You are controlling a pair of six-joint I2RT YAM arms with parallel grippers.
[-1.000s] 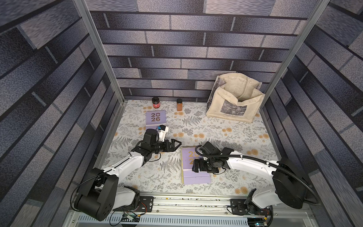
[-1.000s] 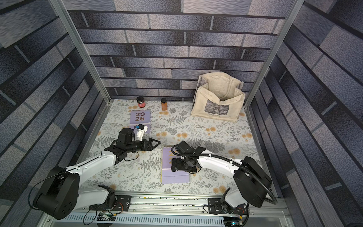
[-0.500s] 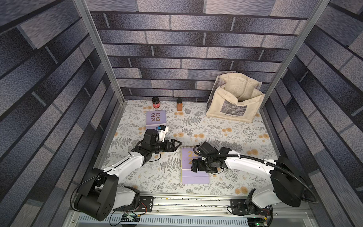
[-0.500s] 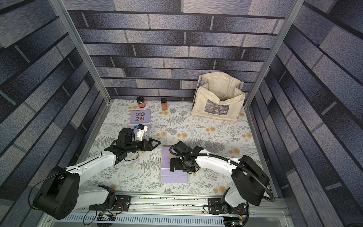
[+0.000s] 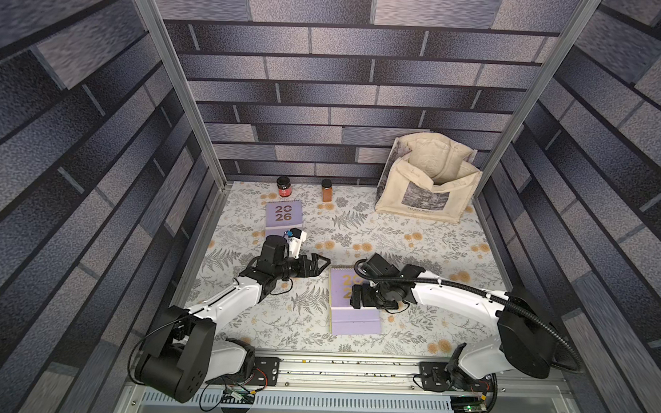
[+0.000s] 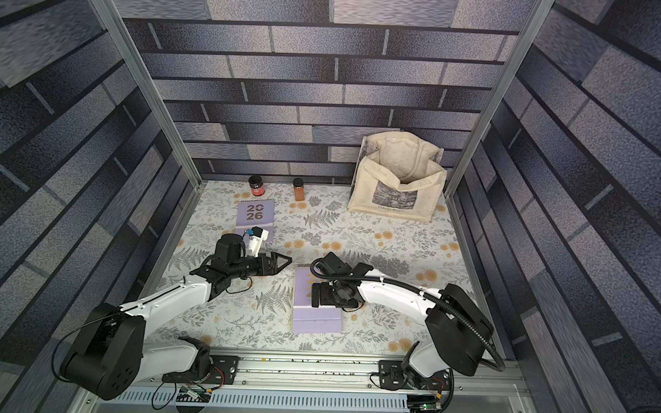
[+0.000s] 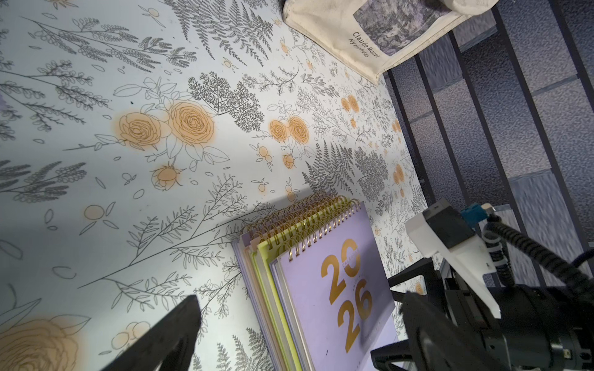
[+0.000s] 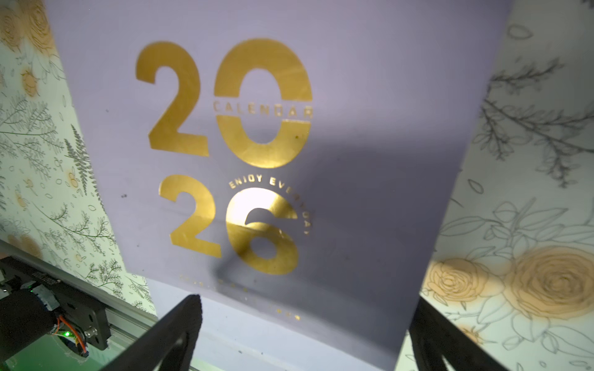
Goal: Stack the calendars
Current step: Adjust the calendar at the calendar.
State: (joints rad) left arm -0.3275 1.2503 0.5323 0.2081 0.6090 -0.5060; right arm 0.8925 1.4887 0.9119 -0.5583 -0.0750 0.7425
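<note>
Right arm has barely crept sideways; the right gripper (image 8: 307, 300) hangs wide open, empty, low over the stack (image 5: 355, 323), probably to square it up. Beside it the left gripper (image 5: 321, 265) gapes empty too, and a lone calendar (image 5: 283, 215) waits back by the jars (image 5: 284, 187).

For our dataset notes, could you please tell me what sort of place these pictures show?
Probably a staged robot test cell, not a real room: grey brick-print wall panels sit between aluminium frame posts, the tabletop is floral-printed, and two white-and-black robot arms are mounted on a metal rail.
</note>
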